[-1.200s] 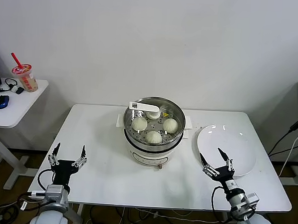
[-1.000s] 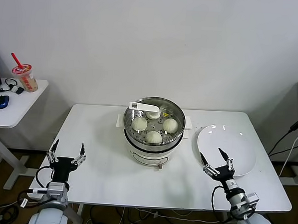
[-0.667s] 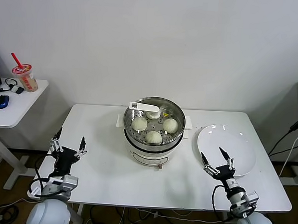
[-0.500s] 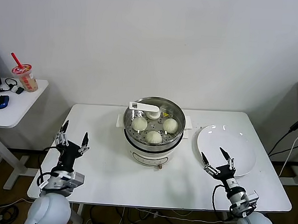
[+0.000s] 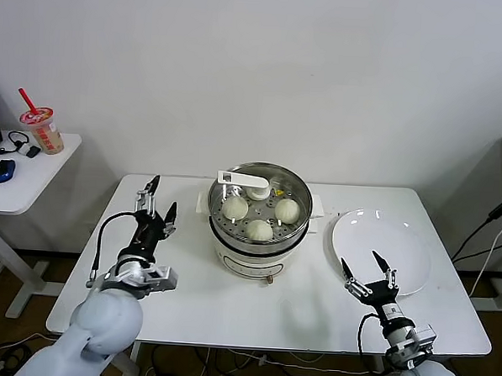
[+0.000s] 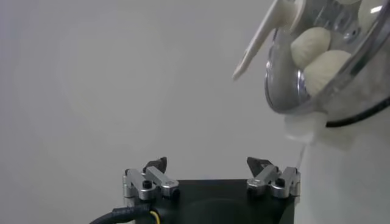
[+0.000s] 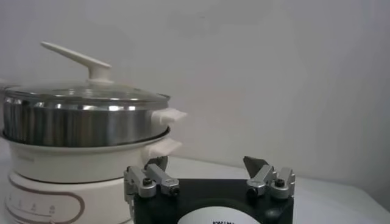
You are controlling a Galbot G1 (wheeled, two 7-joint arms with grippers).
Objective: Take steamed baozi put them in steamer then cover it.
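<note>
1. The left gripper [image 5: 156, 201] has swung up from the near-left table edge over the last second and now hangs above the table [image 5: 178, 294], just beside the steamer's left flank, fingers spread wide and holding nothing.
2. The right gripper [image 5: 370, 274] has barely stirred; it sits low at the near edge, equally splayed and empty, with the bare white plate [image 5: 404, 238] just beyond its fingertips.
3. The steamer [image 5: 257, 239] stands to the right of the left gripper and well off to the left of the right one. The glass lid [image 5: 272, 182] with its white handle [image 5: 244, 181] is already seated on it, and three steamed baozi [image 5: 260, 230] show clearly through the glass, a fourth seemingly tucked behind the handle.
4. With the plate bare and the lid on, I'd judge the job unfinished, so the left arm's rise looks like a new reach toward the lid's handle rather than a closing or resetting move.
5. Writing: in the right wrist view a white label on the gripper body is cut off and unreadable. The red cup [image 5: 43, 131] on the side table far left carries print too small to read.
</note>
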